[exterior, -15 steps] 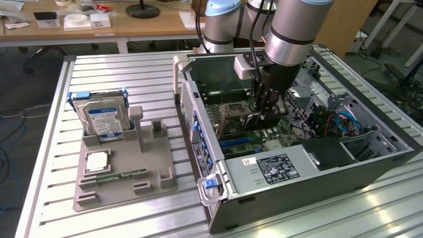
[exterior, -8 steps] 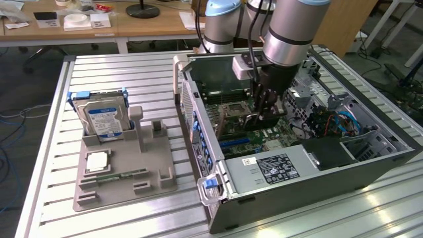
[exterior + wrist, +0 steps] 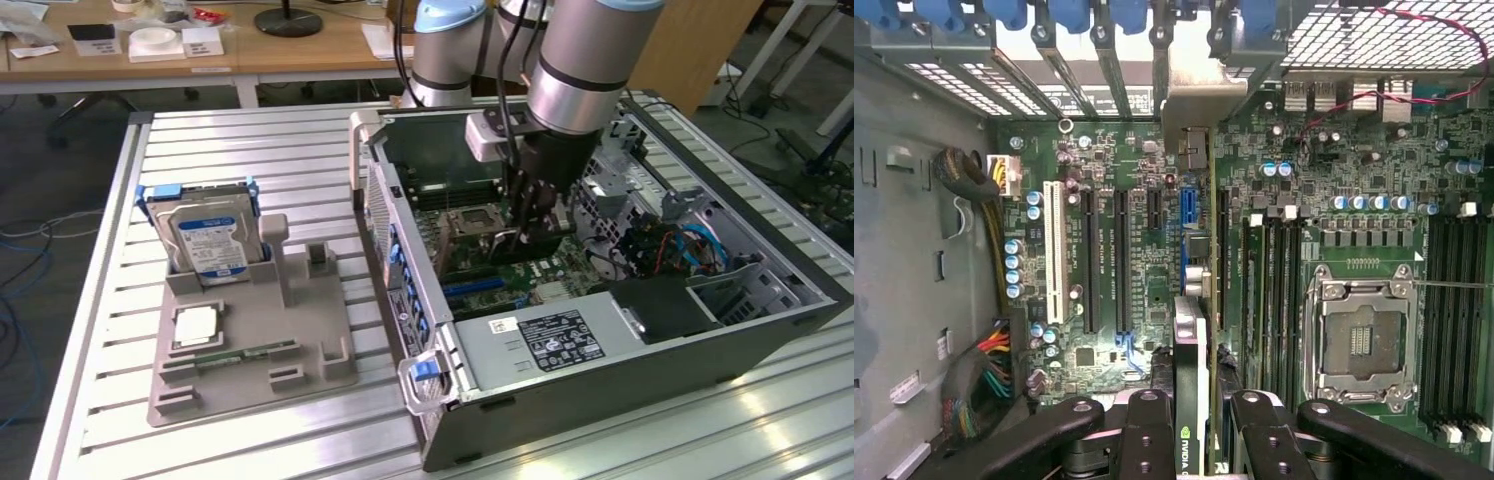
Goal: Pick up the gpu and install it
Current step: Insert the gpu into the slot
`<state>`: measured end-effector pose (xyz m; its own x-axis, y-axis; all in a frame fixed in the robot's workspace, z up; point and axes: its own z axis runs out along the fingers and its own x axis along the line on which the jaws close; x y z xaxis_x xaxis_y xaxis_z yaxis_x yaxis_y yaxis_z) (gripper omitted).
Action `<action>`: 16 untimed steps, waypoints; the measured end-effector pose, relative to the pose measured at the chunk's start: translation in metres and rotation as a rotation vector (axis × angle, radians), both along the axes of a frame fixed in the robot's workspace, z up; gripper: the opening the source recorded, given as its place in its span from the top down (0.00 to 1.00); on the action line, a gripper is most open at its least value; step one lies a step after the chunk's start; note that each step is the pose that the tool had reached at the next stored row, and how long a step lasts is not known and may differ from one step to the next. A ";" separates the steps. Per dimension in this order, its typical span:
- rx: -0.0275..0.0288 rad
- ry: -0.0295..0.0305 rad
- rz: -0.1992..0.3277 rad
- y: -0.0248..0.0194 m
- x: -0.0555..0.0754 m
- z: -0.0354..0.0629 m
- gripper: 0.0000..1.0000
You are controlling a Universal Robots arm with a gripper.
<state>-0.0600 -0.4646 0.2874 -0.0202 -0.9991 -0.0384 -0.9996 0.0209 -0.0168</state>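
Gpu [image 3: 1190, 330] clamped edge-on in gripper [image 3: 1200, 425], one finger on each flat face, jaws part-way closed on the card. Long axis parallel to the expansion slots, silver bracket [image 3: 1199, 100] at the far end, close against the rear wall of the computer case [image 3: 627, 350]. Card straight out from the wrist, inside the case over the motherboard [image 3: 1324, 200], in line with the blue slot [image 3: 1188, 212]. Black slots [image 3: 1120, 260] on one side, CPU socket [image 3: 1359, 340] on the other. Contact between card edge and slot: cannot tell. Judged mid-install, alignment close. Outside the case, hard drive [image 3: 207, 240] upright on grey tray [image 3: 254, 345], well apart.
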 end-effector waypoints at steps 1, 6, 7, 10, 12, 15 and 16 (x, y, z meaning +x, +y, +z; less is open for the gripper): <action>-0.0008 0.0000 0.000 -0.0003 0.000 0.0000 0.73; -0.0009 -0.0002 0.000 -0.0003 -0.001 -0.0015 0.73; -0.0011 -0.0001 0.000 -0.0003 -0.001 -0.0018 0.73; -0.0013 0.0000 0.000 -0.0003 -0.001 -0.0018 0.73; -0.0011 -0.0001 0.000 -0.0003 -0.001 -0.0020 0.73; -0.0010 -0.0001 0.000 -0.0002 -0.003 -0.0023 0.73; -0.0010 -0.0001 0.000 -0.0002 -0.003 -0.0023 0.73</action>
<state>-0.0631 -0.4648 0.2851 -0.0203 -0.9991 -0.0375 -0.9996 0.0209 -0.0170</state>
